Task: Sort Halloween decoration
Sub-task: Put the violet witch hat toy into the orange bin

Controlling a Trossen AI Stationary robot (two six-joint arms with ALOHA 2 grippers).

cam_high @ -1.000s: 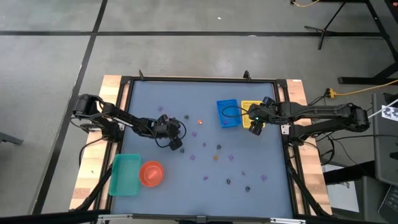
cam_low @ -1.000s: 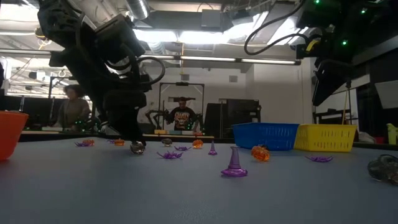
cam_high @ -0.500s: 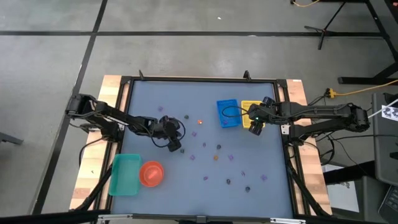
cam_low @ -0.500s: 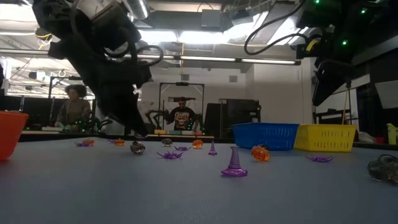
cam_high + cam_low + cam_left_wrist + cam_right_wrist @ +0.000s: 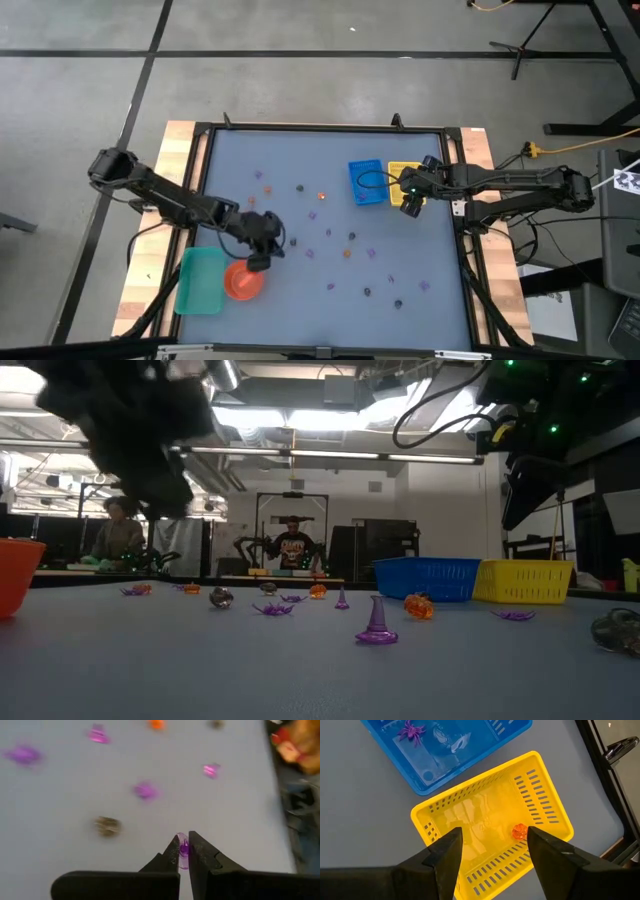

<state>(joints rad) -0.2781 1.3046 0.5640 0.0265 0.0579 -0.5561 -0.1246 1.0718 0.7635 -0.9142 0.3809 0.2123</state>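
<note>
The left gripper (image 5: 183, 851) pinches a tiny translucent purple decoration piece (image 5: 184, 849), its long axis running along the fingers, above the table near the round orange bowl (image 5: 243, 279). The right gripper (image 5: 492, 851), fingers spread, hangs over the yellow slotted tray (image 5: 490, 820).

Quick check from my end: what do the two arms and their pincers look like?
Both arms are dark and jointed, with looping black cables. The left pincer has slim, tapering black fingers. The right pincer has broader dark fingers, and a green light glows on its wrist.

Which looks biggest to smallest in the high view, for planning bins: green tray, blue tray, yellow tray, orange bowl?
1. green tray
2. orange bowl
3. blue tray
Yellow tray: partly under the right arm, so unranked.
</note>
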